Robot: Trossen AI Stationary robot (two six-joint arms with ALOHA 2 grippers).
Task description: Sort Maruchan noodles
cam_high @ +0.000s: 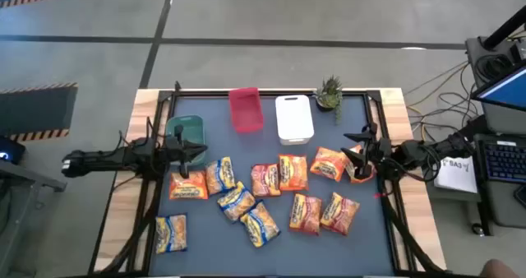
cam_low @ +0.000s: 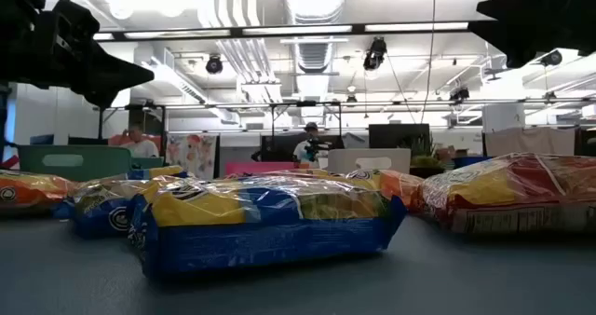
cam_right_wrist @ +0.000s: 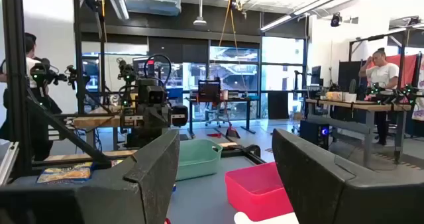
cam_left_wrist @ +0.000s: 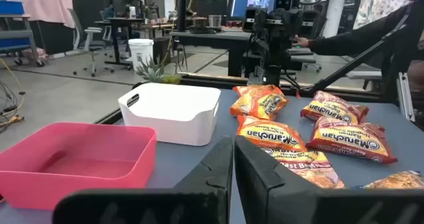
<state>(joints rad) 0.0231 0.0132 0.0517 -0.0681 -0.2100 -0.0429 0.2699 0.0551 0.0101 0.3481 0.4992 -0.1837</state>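
The Maruchan packets lie flat on the dark mat. Several yellow-and-blue ones [cam_high: 237, 201] are left of middle, and several orange and red-orange ones [cam_high: 293, 172] are right of middle. One orange packet [cam_high: 187, 187] lies near the left gripper. My left gripper [cam_high: 200, 152] hovers beside the green bin [cam_high: 186, 131], above the mat, fingers shut [cam_left_wrist: 233, 164] on nothing. My right gripper [cam_high: 352, 145] hovers near the mat's right edge, over an orange packet [cam_high: 359, 166]. It is open [cam_right_wrist: 225, 168] and empty.
A red bin [cam_high: 245, 110] and a white bin [cam_high: 293, 118] stand along the far edge, with a small potted plant [cam_high: 329, 93] at the far right corner. A black frame rail [cam_high: 271, 92] runs around the mat. People and desks show in the room beyond.
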